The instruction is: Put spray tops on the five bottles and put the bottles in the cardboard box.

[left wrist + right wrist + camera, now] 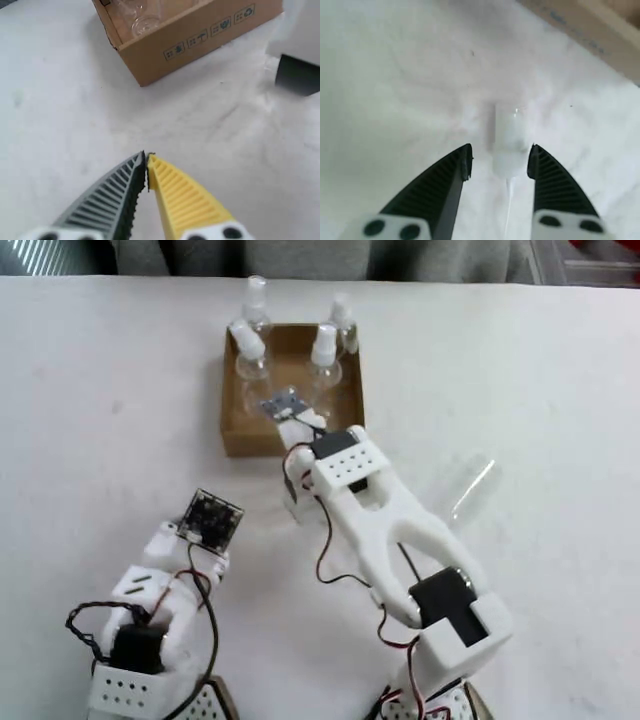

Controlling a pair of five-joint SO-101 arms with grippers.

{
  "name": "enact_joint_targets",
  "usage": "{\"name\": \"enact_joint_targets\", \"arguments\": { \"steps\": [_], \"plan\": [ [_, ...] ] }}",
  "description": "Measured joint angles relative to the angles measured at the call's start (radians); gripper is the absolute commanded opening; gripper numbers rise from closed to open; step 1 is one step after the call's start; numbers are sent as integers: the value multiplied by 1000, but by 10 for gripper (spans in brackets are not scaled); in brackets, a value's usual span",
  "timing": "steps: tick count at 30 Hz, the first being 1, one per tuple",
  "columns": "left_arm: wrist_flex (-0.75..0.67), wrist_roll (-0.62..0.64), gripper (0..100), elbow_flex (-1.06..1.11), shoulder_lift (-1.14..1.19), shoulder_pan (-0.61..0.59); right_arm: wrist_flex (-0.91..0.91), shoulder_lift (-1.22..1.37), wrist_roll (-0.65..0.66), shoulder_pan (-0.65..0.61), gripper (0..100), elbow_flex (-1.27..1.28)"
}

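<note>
The cardboard box (232, 410) stands at the table's far middle, with several clear bottles (250, 352) wearing white spray tops upright in it. One more clear bottle (468, 486) lies capless on the table to the right. My right gripper (500, 152) is open just in front of the box, its fingers on either side of a white spray top (510, 135) lying on the table. It shows from above as my right gripper (294, 495). My left gripper (146, 162) is shut and empty, low over bare table in front of the box (200, 40).
The right arm (400, 530) stretches diagonally from the near edge up to the box. The left arm (150, 610) is folded at the near left corner. White table (100, 420) lies open on the left and far right.
</note>
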Motion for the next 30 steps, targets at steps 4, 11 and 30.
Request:
{"name": "enact_joint_targets", "arguments": {
  "steps": [4,11,30],
  "plan": [
    [0,0,24,0,0,0,-28,106,89,0,144,-2],
    [0,0,24,0,0,0,0,163,94,28,26,-74],
    [0,0,24,0,0,0,215,187,-855,-81,25,-334]
  ]
}}
